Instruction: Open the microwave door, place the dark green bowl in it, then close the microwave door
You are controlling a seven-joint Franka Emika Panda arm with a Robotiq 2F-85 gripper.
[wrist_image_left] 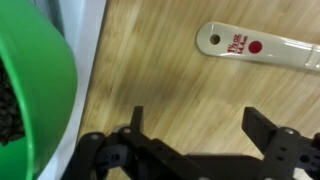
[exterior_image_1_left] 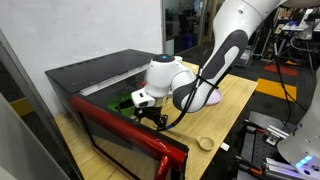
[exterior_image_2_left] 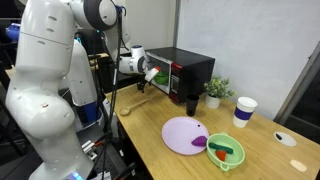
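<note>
tool (wrist_image_left: 192,118): jaws spread wide, nothing between them, bare wood showing underneath
dark green bowl (wrist_image_left: 30,90): at the left edge of the wrist view, just beside the tool and not held; it sat inside the microwave
microwave (exterior_image_1_left: 100,72): black casing, stood on the table (wrist_image_left: 170,60)
microwave door (exterior_image_1_left: 150,143): stood open at an angle from the body, red frame round dark glass, the tool between it and the body
white utensil (wrist_image_left: 255,45): lay flat on the wood, red dot on it, apart from the tool
lavender plate (exterior_image_2_left: 180,130): well apart from the microwave, lime-green bowl (exterior_image_2_left: 228,155) just beside it
</note>
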